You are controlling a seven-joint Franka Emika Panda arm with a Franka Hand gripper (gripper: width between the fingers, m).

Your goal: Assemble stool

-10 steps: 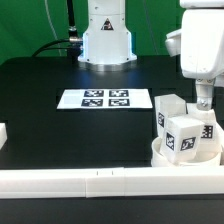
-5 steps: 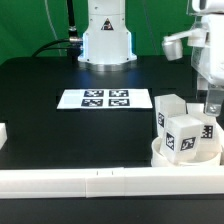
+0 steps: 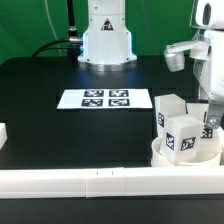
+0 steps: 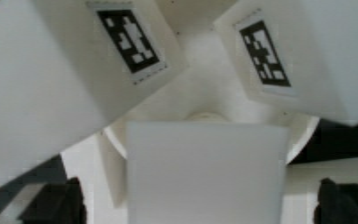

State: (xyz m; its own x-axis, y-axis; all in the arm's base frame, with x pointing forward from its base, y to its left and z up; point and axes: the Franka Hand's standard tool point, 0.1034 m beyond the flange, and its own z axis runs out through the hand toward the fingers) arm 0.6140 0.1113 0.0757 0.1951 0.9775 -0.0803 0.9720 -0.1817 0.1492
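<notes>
The white round seat disc point(image 3: 178, 158) lies at the exterior view's right, near the front rail. Three white block legs with black-and-white tags stand upright in it: one at the back point(image 3: 168, 106), one in front point(image 3: 182, 136), one at the right point(image 3: 204, 138). My gripper point(image 3: 211, 116) hangs over the right leg, partly cut off by the frame edge. In the wrist view, two tagged legs point(image 4: 105, 70) point(image 4: 282, 60) lean in and a third leg point(image 4: 197, 170) stands between my dark fingers point(image 4: 39, 205). My gripper point(image 4: 190, 208) is open, with a gap on each side of that leg.
The marker board point(image 3: 104, 99) lies flat in the middle of the black table. A long white rail point(image 3: 90, 181) runs along the front edge, and a short white piece point(image 3: 3, 133) sits at the left. The robot base point(image 3: 106, 40) stands at the back.
The arm has moved a little lower, bringing the gripper down around the right leg. The stool parts have not moved.
</notes>
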